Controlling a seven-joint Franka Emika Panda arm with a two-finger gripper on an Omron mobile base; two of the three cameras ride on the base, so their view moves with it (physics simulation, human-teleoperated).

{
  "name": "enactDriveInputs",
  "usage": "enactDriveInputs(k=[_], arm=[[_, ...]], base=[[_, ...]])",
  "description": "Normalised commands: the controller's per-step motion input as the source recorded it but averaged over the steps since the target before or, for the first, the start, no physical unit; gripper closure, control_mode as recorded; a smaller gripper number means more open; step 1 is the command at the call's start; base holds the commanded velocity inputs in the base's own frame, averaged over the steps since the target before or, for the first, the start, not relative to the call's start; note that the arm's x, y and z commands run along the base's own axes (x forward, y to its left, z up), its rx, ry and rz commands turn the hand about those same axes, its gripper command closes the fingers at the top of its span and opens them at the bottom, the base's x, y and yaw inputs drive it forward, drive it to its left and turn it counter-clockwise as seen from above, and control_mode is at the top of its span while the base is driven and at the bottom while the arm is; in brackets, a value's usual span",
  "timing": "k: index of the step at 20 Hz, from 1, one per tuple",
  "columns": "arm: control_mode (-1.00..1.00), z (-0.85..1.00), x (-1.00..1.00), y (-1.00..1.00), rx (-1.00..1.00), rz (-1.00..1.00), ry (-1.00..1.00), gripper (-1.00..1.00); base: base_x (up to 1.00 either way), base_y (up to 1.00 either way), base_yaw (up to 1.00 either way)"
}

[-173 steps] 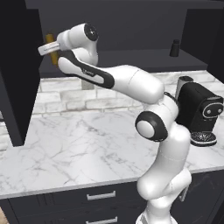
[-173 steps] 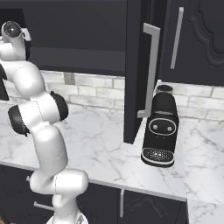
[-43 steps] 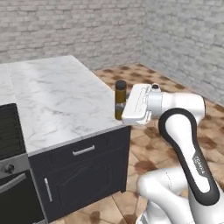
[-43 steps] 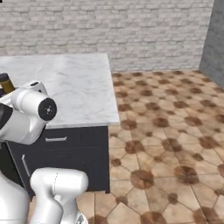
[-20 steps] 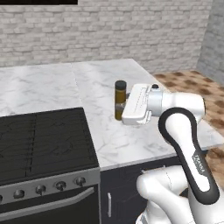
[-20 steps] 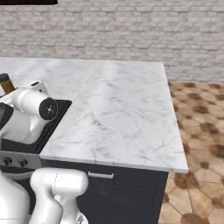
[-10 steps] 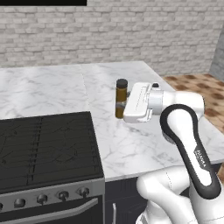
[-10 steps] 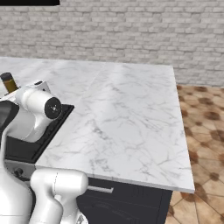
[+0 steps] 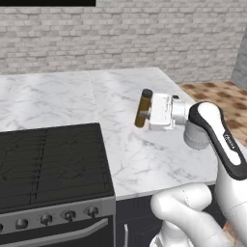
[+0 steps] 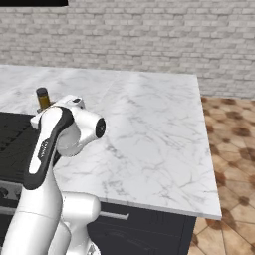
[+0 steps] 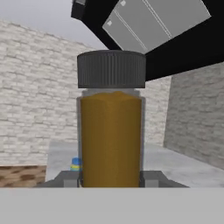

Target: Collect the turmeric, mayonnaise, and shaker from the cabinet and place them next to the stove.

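Note:
The turmeric (image 9: 142, 107), a slim amber bottle with a dark cap, is held tilted in the air over the marble counter (image 9: 144, 154), just right of the stove (image 9: 48, 159). My gripper (image 9: 145, 115) is shut on its lower half from the right. In the hand view the turmeric (image 11: 111, 131) stands between the fingertips (image 11: 69, 178). Far behind it a tiny blue-lidded yellow jar (image 11: 76, 164), the mayonnaise by its look, sits on a counter. In the right base view the turmeric's cap (image 10: 43, 96) peeks over my arm, near the stove (image 10: 15, 134).
The counter (image 10: 149, 139) runs right to an edge above tiled floor (image 10: 234, 149). A brick wall (image 9: 144, 38) backs it. A black band (image 9: 48, 2) hangs above the stove. Dark shapes with grey panels (image 11: 175, 30) cross the top of the hand view.
The base has driven on, so the whole scene has shifted: the coffee machine and cabinets have given way to the stove and open counter. The bottle stays in my grip, unchanged.

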Motion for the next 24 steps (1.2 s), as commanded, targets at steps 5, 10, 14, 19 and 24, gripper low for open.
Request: enactDriveInputs(k=[5, 10, 14, 19, 24], arm=[[-1.00, -0.66, 0.53, -0.35, 0.00, 0.10, 0.00, 1.00], [-1.00, -0.65, 0.41, -0.11, -0.02, 0.08, 0.05, 1.00], [-1.00, -0.51, 0.49, 0.00, -0.01, 0.08, 0.04, 1.00], [-1.00, -0.31, 0.37, 0.10, -0.01, 0.01, 0.00, 1.00], [-1.00, -0.26, 0.14, 0.22, -0.01, 0.00, 0.00, 1.00]], base=[[0.00, 0.00, 0.00], [0.00, 0.00, 0.00], [0.00, 0.00, 0.00], [0.00, 0.00, 0.00], [0.00, 0.00, 0.00]])
